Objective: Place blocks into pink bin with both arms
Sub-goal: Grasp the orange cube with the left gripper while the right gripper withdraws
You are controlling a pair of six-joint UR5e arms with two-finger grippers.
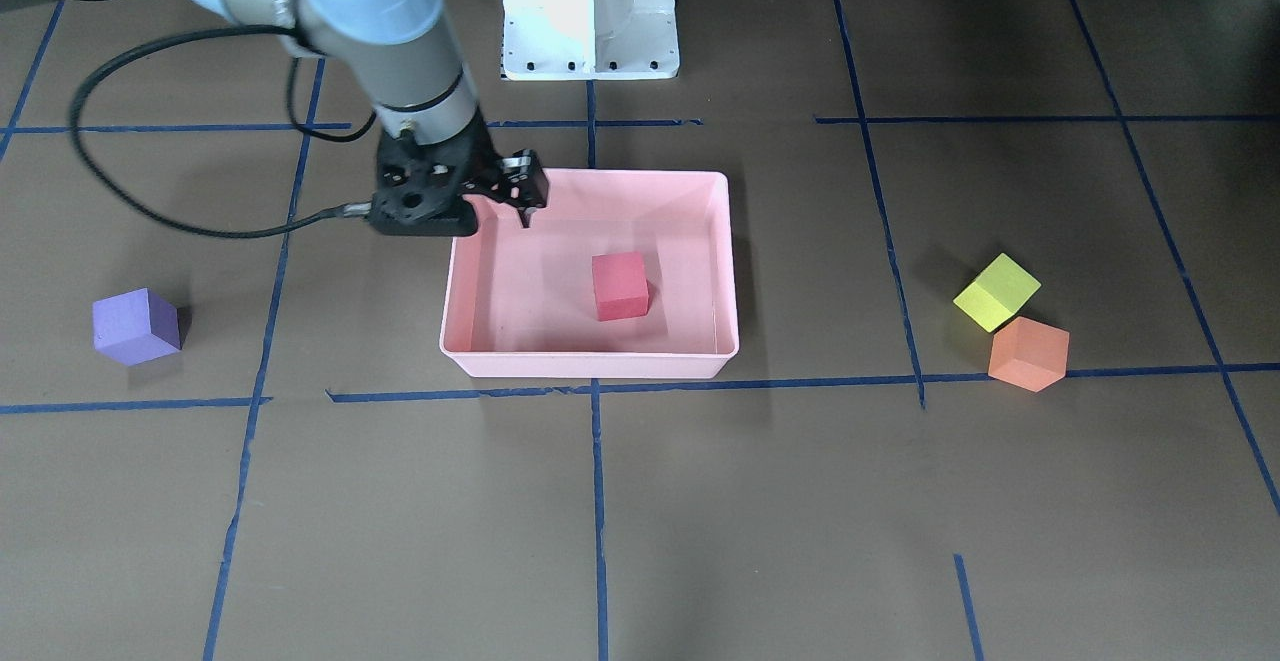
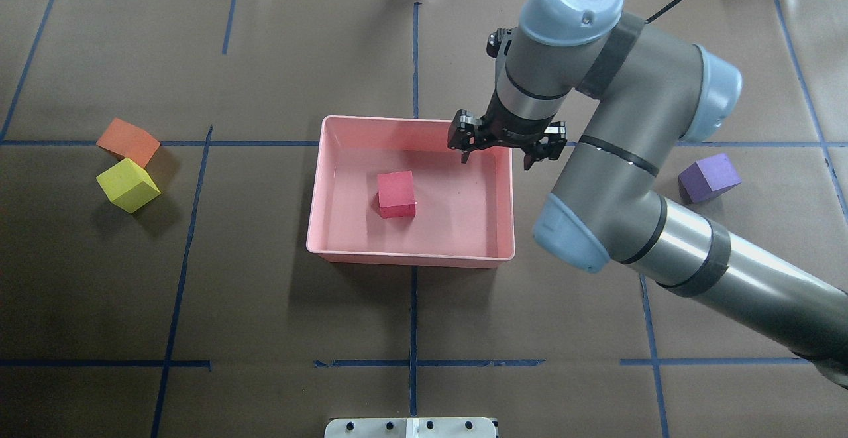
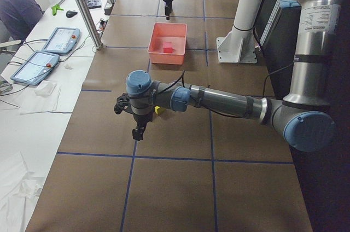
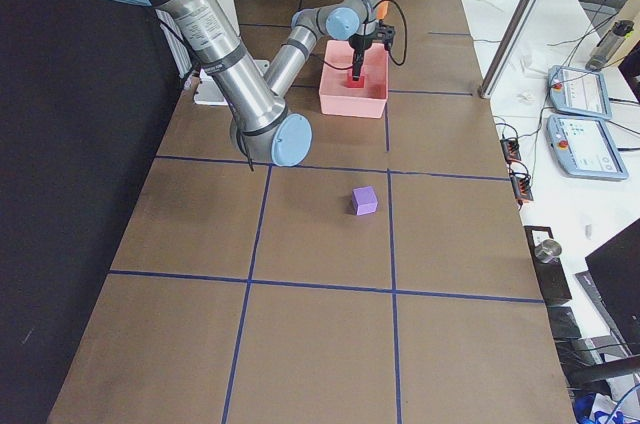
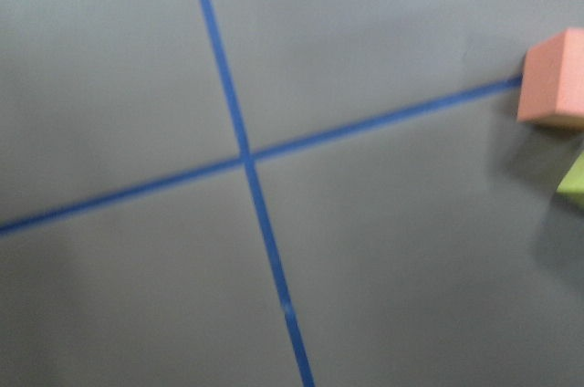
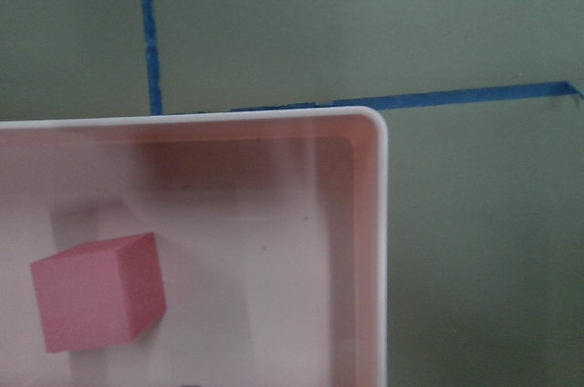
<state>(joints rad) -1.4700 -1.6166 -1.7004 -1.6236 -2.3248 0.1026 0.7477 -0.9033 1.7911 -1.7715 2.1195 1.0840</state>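
Note:
The pink bin [image 1: 590,366] [image 2: 411,258] sits mid-table with the red block [image 1: 620,286] [image 2: 396,194] [image 6: 99,303] inside. My right gripper [image 2: 505,150] [image 1: 500,203] hangs open and empty over the bin's corner nearest the purple block [image 1: 135,326] [image 2: 709,177], which lies on the table apart. The orange block [image 1: 1028,353] [image 2: 128,142] [image 5: 555,77] and yellow-green block [image 1: 996,291] [image 2: 128,185] touch each other on the other side. My left gripper [image 3: 131,120] shows only in the exterior left view, low near the yellow-green block [image 3: 158,110]; I cannot tell if it is open.
The white pedestal [image 1: 590,11] stands behind the bin on the robot's side. Blue tape lines cross the brown table. An operator [image 3: 22,2] sits at a side desk with tablets [image 3: 60,39], beyond a metal post [image 3: 85,7].

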